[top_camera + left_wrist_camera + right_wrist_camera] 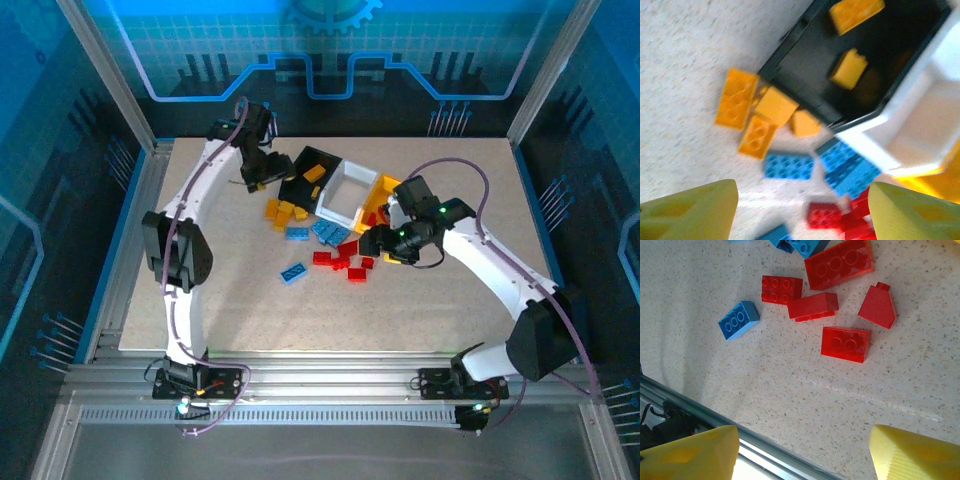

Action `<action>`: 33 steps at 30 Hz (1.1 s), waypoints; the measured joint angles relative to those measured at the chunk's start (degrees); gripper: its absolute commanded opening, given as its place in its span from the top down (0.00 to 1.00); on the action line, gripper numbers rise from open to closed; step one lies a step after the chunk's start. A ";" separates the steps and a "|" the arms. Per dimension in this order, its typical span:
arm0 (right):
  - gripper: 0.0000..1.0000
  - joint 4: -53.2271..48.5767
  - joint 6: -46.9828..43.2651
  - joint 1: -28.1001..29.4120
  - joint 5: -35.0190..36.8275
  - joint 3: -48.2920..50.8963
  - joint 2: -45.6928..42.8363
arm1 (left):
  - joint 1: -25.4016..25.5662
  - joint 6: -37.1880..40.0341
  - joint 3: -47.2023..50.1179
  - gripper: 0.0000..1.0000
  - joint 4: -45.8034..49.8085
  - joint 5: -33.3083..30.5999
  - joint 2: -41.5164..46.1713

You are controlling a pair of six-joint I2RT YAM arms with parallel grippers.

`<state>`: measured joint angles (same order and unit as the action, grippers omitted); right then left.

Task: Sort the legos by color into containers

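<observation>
Top: pale speckled desk (420, 300)
Bins: square black plastic bin (298, 186), white bin (340, 213), yellow bin (386, 185)
Loose: orange bricks (283, 212), blue bricks (293, 273), red bricks (340, 260)

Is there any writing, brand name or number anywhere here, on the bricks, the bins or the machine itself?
No text can be read anywhere.
Red brick: studs look plain; any stamp is too small to tell.
Black bin and white bin: no label seen.
Back wall: a gear drawing, no words.
</observation>
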<state>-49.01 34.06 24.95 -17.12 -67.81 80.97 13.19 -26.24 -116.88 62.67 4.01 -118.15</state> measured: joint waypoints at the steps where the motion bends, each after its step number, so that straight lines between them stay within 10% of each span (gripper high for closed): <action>1: 0.30 0.15 0.00 0.00 -0.07 0.00 0.24 | 0.04 1.27 2.21 0.36 -0.02 -0.42 0.50; 33: 0.30 -1.57 -0.17 0.66 0.17 -1.25 3.96 | 3.69 15.85 6.71 0.45 -5.09 -8.48 -12.83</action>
<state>-50.59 33.89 25.61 -16.95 -69.06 84.93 16.88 -10.39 -110.17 57.58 -4.47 -130.98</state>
